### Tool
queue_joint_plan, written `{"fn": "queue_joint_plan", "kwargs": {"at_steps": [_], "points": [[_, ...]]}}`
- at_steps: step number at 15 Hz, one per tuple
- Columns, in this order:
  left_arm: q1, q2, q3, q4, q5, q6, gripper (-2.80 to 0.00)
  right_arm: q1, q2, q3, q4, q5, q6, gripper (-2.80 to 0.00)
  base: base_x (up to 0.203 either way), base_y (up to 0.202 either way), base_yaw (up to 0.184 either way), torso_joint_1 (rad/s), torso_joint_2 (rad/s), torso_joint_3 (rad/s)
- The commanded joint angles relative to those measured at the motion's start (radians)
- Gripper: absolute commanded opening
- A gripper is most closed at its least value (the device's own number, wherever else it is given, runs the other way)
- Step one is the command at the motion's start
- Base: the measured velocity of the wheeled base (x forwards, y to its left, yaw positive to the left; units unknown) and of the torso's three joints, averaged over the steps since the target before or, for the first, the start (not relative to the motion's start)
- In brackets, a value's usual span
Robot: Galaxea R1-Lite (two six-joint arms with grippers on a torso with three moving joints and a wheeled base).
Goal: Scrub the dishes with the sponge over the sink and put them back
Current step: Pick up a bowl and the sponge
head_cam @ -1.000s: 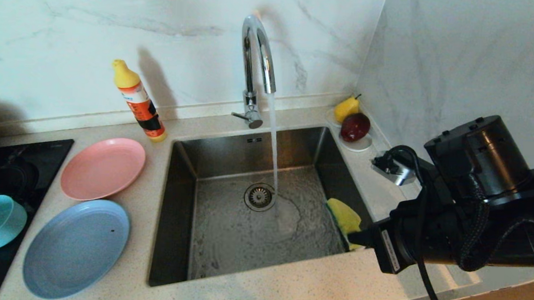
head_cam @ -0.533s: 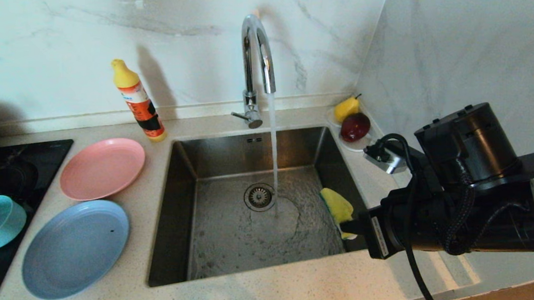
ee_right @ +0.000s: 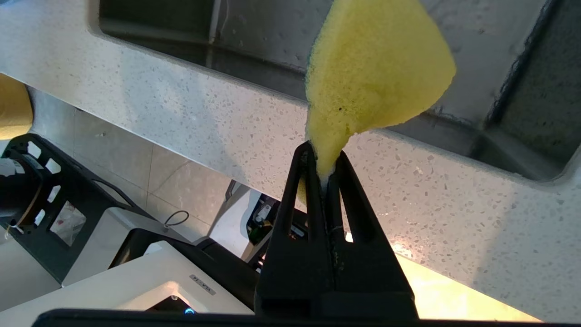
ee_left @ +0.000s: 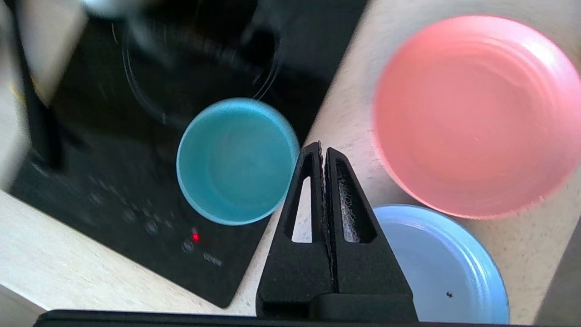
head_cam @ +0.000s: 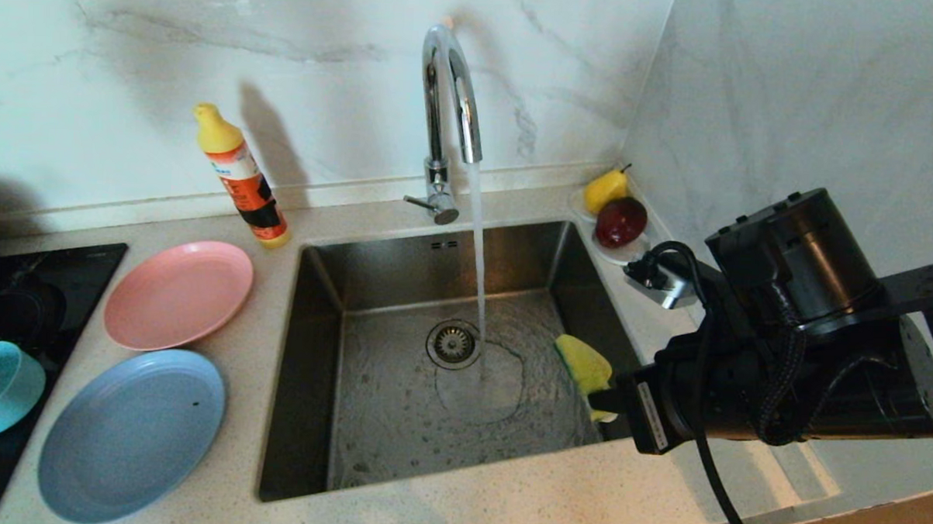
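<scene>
Counter (head_cam: pixel 504 504) around the sink (head_cam: pixel 399 415): my right tool (ee_right: pixel 323 156) pinches the sponge (head_cam: pixel 581 367) above the basin; left tool (ee_left: pixel 323 152), closed empty, hovers above bowl (ee_left: pixel 236 161) and 2 plates (ee_left: pixel 472 113)

A pale speckled countertop (head_cam: pixel 520 504) holds a pink plate (head_cam: pixel 178 294) at nine o'clock, a blue plate (head_cam: pixel 131 435) at eight, a detergent bottle (head_cam: pixel 244 178) at eleven, and a fruit saucer (head_cam: pixel 630 256) at two.
</scene>
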Motion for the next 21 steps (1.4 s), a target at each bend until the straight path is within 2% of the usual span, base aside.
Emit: {"fn": "queue_joint_plan", "kwargs": {"at_steps": [1, 5, 7, 9, 10, 14, 21], "points": [[0.13, 0.078, -0.017, 0.023, -0.112, -0.039, -2.8, -0.003, 0.015, 0.006, 0.0, 0.001, 0.004, -2.8, 0.0, 0.0, 0.0, 0.0, 0.0, 0.0], [0.188, 0.166, -0.08, 0.098, -0.137, -0.176, -2.8, -0.003, 0.029, -0.01, -0.004, 0.001, 0.004, -2.8, 0.0, 0.0, 0.0, 0.0, 0.0, 0.0], [0.234, 0.204, -0.076, 0.101, -0.177, -0.189, -2.8, -0.003, 0.035, -0.008, -0.004, 0.001, 0.004, -2.8, 0.0, 0.0, 0.0, 0.0, 0.0, 0.0], [0.262, 0.23, -0.058, 0.099, -0.183, -0.185, -2.8, -0.003, 0.043, -0.008, -0.004, 0.001, 0.004, -2.8, 0.0, 0.0, 0.0, 0.0, 0.0, 0.0], [0.27, 0.243, -0.051, 0.09, -0.185, -0.181, 0.0, -0.003, 0.046, -0.008, -0.004, 0.001, 0.004, -2.8, 0.0, 0.0, 0.0, 0.0, 0.0, 0.0], [0.305, 0.302, -0.049, 0.086, -0.236, -0.163, 0.0, -0.003, 0.056, -0.015, -0.009, -0.001, 0.004, -2.8, 0.0, 0.0, 0.0, 0.0, 0.0, 0.0], [0.34, 0.411, -0.046, 0.081, -0.235, -0.145, 0.0, 0.003, 0.077, -0.017, -0.01, -0.005, 0.004, -2.8, 0.0, 0.0, 0.0, 0.0, 0.0, 0.0]]}}
